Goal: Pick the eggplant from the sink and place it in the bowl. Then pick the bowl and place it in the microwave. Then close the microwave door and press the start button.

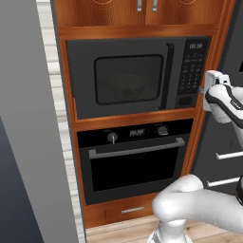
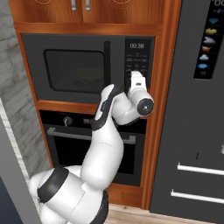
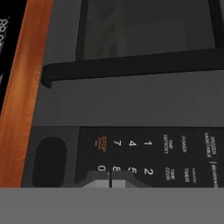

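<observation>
The jaws [image 3: 110, 178] are clenched together, the two dark tips pressed one against the other with nothing between them. They stand right at the keypad panel [image 3: 148, 155] of the microwave [image 1: 137, 76], just under the row of digits; if the tips really touch the panel I cannot tell. In the hand view, which is rolled to the side, the orange stop label is a little above and to the left of the jaws, and a dark oval button [image 3: 49, 159] lies further to the left of them. Above the jaws in this view runs the black bar handle [image 3: 131, 68] of the microwave door [image 1: 118, 78], and beyond the handle is the dark window.

The microwave door is shut, flat with the front. Behind its window, well away from the jaws toward the left side of the microwave, the pale round bowl [image 1: 127, 84] shows faintly inside. The eggplant I cannot make out through the dark glass.

In the right base view the white hand of the arm [image 2: 138, 89] is held against the lower part of the keypad, under the lit display [image 2: 137, 45]. Below the jaws, under a wooden strip, is the black oven [image 1: 135, 159] with its knobs and a horizontal handle. To the right of the jaws stands the orange wooden frame [image 2: 164, 100], and then a dark tall cabinet front [image 2: 197, 131].
</observation>
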You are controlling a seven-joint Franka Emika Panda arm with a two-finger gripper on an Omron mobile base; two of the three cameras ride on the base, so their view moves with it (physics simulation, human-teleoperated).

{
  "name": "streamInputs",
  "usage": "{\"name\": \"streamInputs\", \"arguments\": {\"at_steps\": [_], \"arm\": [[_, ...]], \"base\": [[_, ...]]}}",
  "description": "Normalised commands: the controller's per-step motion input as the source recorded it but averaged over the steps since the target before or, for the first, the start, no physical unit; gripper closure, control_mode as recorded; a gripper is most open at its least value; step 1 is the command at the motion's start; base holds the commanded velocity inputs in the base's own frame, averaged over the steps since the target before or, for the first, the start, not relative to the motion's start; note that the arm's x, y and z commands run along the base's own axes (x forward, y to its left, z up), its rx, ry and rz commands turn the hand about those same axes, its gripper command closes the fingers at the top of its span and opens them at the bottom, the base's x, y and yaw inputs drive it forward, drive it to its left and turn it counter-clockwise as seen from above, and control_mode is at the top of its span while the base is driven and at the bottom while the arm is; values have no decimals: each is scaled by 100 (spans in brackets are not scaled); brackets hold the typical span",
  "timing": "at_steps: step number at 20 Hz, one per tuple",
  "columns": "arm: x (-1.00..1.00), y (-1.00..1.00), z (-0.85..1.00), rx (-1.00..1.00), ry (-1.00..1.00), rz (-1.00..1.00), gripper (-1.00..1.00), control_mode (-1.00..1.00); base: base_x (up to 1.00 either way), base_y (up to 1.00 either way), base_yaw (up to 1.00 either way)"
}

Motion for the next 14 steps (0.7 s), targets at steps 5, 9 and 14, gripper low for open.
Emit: {"name": "streamInputs", "arguments": {"at_steps": [5, 9, 14], "arm": [[30, -35, -9, 4, -4, 0, 100, -100], [47, -16, -11, 0, -4, 0, 100, -100], [58, 0, -6, 0, -1, 0, 100, -100]], "base": [[0, 0, 0], [0, 0, 0], [0, 0, 0]]}}
